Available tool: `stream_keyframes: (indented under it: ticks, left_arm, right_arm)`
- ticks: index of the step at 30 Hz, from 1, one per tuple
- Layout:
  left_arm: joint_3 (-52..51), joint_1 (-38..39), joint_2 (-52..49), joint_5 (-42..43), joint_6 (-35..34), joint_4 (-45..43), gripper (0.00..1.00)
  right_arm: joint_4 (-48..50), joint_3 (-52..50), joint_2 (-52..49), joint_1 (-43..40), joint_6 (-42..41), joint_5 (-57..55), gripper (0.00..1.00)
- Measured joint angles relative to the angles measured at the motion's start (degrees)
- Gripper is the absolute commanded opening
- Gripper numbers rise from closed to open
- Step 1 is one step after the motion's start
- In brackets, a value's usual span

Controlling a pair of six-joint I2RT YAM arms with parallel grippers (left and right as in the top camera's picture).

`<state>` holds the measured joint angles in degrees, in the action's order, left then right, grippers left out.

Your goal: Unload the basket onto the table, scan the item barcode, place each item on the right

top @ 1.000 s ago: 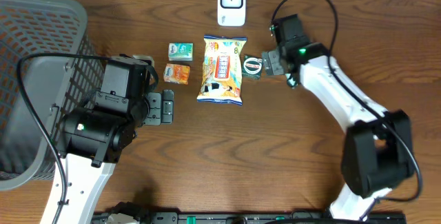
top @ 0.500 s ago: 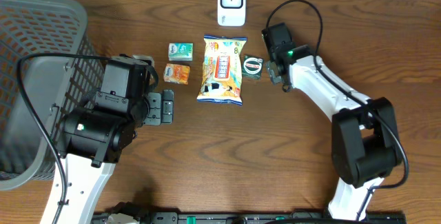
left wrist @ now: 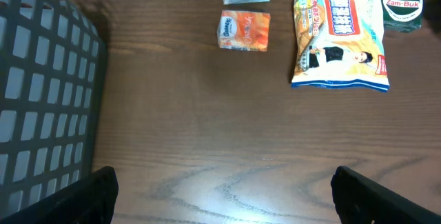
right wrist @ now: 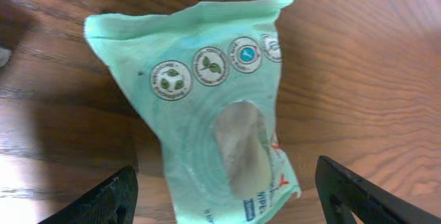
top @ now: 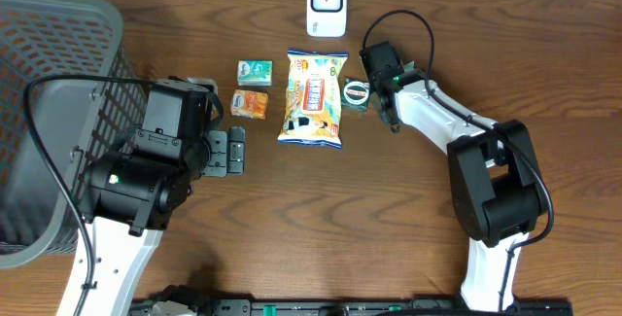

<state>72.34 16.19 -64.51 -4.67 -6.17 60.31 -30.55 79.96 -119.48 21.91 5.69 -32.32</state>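
Between the spread jaws of the right gripper (right wrist: 226,169), touching neither, lies the green pouch (right wrist: 207,93), its long axis running upper left to lower right of the wrist frame. Right arm is nearer; left gripper (left wrist: 224,182), fully open, stands well apart.

colour key, brown wood-grain table (top: 389,219)
snack bag (top: 314,98): yellow, red band; tin (top: 357,92): dark green, white label; pouch (right wrist: 207,114): mint green, round emblems.
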Motion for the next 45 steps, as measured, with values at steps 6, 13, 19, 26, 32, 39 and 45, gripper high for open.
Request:
stream_keyframes:
  ticks: [6,13,19,26,32,39,45]
  left_arm:
    - [0.00,0.00,0.00,0.00,0.00,0.00,0.98]
    - [0.00,0.00,0.00,0.00,0.00,0.00,0.98]
    - [0.00,0.00,0.00,0.00,0.00,0.00,0.98]
    - [0.00,0.00,0.00,0.00,0.00,-0.02,0.98]
    - [0.00,0.00,0.00,0.00,0.00,0.00,0.98]
    - [0.00,0.00,0.00,0.00,0.00,0.00,0.98]
    - [0.00,0.00,0.00,0.00,0.00,0.00,0.98]
  right_arm:
    - [0.46,0.00,-0.28,0.02,0.85,-0.28,0.70]
    - [1.70,0.94,-2.62,0.09,0.94,-1.46,0.62]
    - [1.88,1.42,-4.11,0.22,0.79,-2.03,0.25]
    - [1.18,1.66,-4.46,0.13,0.61,-1.25,0.01]
    - [-0.98,2.12,-4.15,0.04,-1.20,-0.48,0.01]
    - [-3.41,1.18,0.42,-1.09,-3.98,10.56,0.01]
    - [-3.26,1.01,7.89,-6.51,-4.96,37.99,0.01]
